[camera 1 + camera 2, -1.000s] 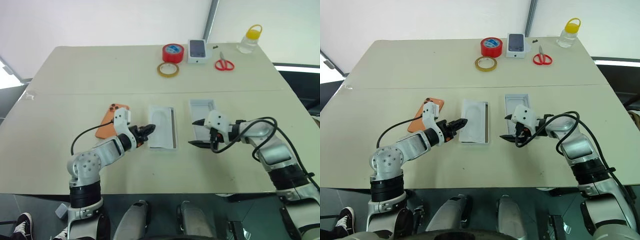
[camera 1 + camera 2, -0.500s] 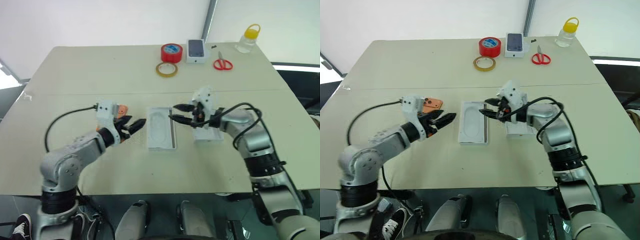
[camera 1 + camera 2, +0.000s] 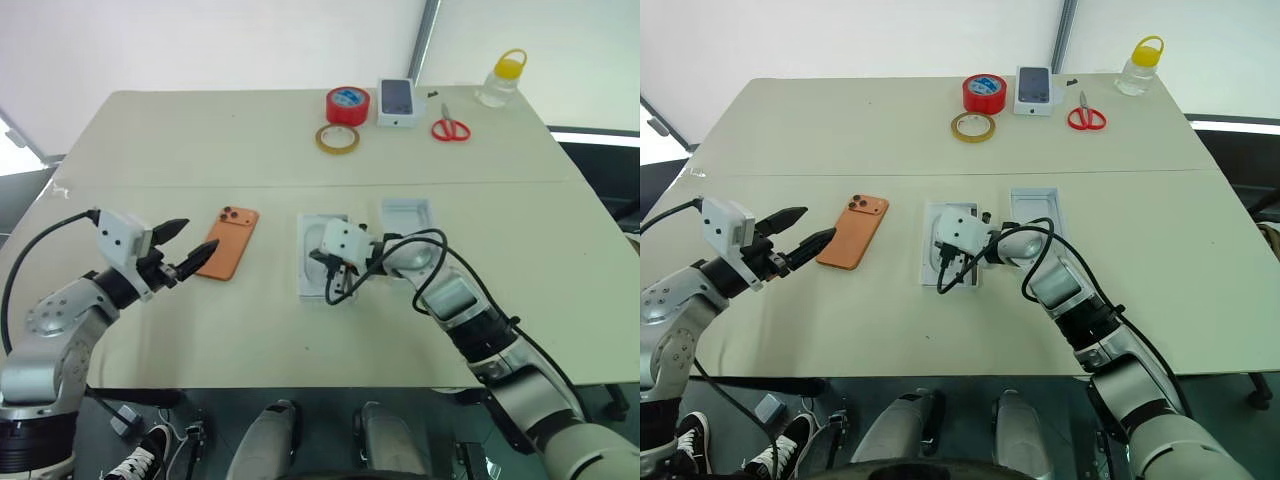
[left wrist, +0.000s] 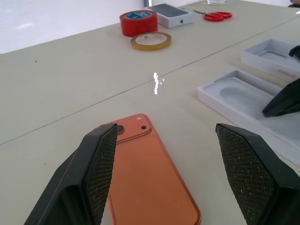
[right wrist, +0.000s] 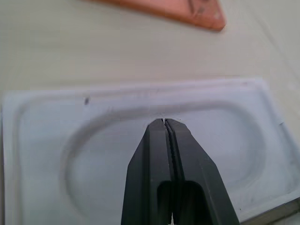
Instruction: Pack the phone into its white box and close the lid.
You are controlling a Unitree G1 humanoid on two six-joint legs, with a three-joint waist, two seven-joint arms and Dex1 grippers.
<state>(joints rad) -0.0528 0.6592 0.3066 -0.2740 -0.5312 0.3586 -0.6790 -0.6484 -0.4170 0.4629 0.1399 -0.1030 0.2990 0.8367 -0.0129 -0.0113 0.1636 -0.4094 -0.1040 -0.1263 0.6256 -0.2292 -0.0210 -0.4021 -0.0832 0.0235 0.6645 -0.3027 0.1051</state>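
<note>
The orange phone [image 3: 228, 243] lies flat on the table, camera lenses at its far end. My left gripper [image 3: 187, 247] hangs open just left of it, pointing at it, with nothing between the fingers [image 4: 101, 159]. A white insert with an oval recess [image 3: 320, 255] lies right of the phone on a shallow white tray, apparently the white box, whose rim [image 3: 349, 262] shows on the right. My right gripper [image 5: 164, 122] is shut and empty, tips right over the recess. Further right lies a shallow white cardboard piece [image 3: 408, 213] with a pale inside, probably the lid, partly behind my right arm.
Along the table's far edge stand a red tape roll [image 3: 347, 104], a tan tape ring [image 3: 336, 139], a small white box showing a dark phone [image 3: 397, 101], red scissors [image 3: 450, 129] and a clear bottle with a yellow cap [image 3: 500, 80].
My left gripper swung left from beside the insert to the phone's left side, uncovering the phone. My right gripper moved left from the right-hand white piece to the insert and shut.
</note>
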